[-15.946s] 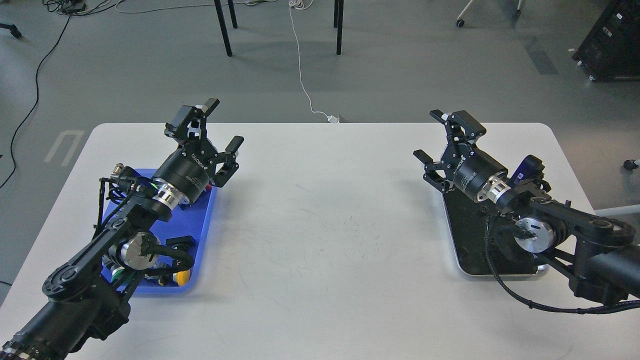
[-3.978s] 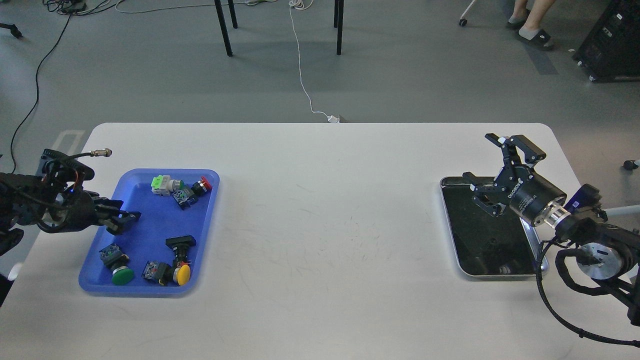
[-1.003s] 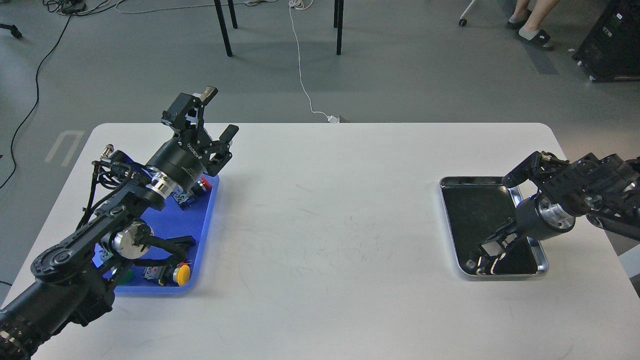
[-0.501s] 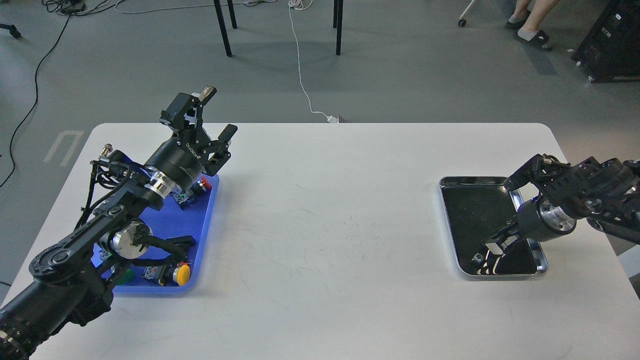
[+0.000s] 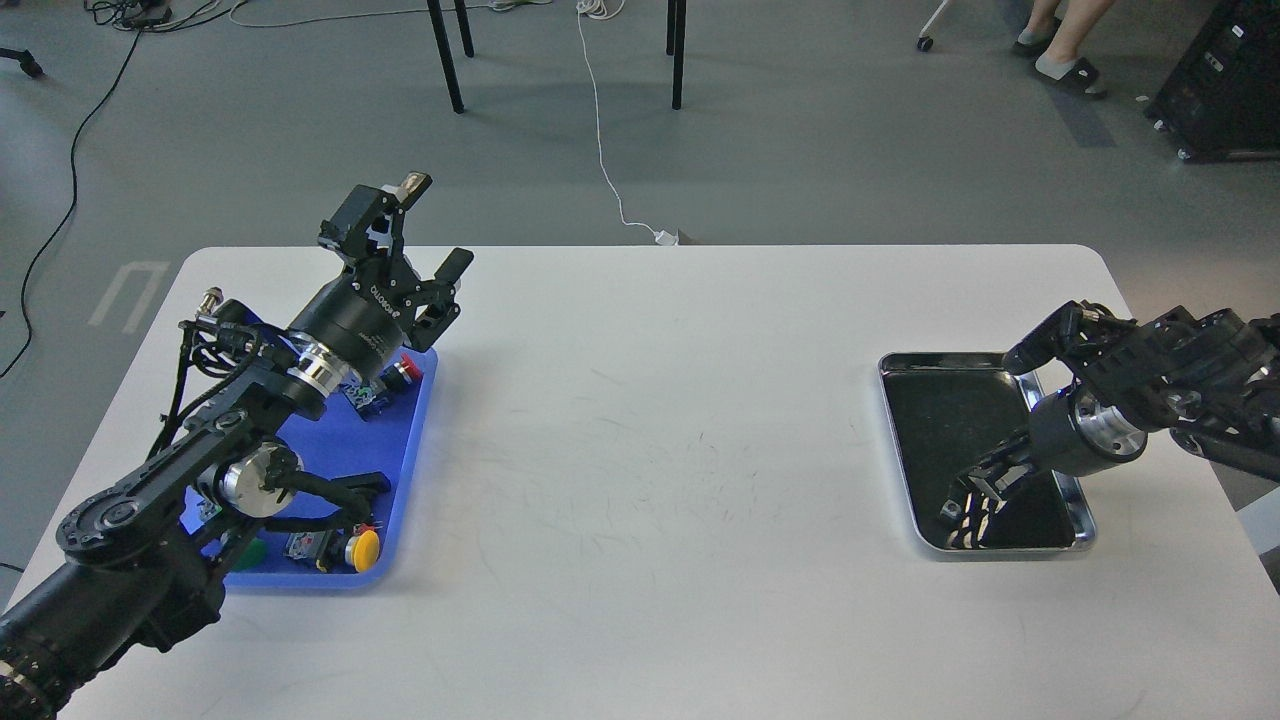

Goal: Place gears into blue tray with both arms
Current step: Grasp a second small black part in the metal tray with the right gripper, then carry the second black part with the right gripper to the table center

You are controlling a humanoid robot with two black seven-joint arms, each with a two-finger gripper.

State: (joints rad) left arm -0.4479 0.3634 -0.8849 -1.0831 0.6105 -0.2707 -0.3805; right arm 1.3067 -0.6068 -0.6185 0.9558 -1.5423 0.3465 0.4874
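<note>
The blue tray (image 5: 403, 450) lies at the table's left, partly covered by my left arm. My left gripper (image 5: 437, 225) is raised above the tray's far right corner, open and holding nothing. At the right, my right gripper (image 5: 966, 512) points down into the near end of the silver tray (image 5: 935, 415). Its dark fingers merge with the tray's black bottom, so their state is unclear. I cannot make out any gears; whatever lies under the right gripper is hidden.
Push-buttons sit in the blue tray: a yellow-capped one (image 5: 365, 550) near the front rim and a red one (image 5: 405, 368) at the far end. A person's feet (image 5: 1050, 60) and chair legs (image 5: 445, 60) stand beyond the table's far edge.
My right gripper has moved down and across into the near end of the silver tray. My left arm has hardly moved and stays open.
</note>
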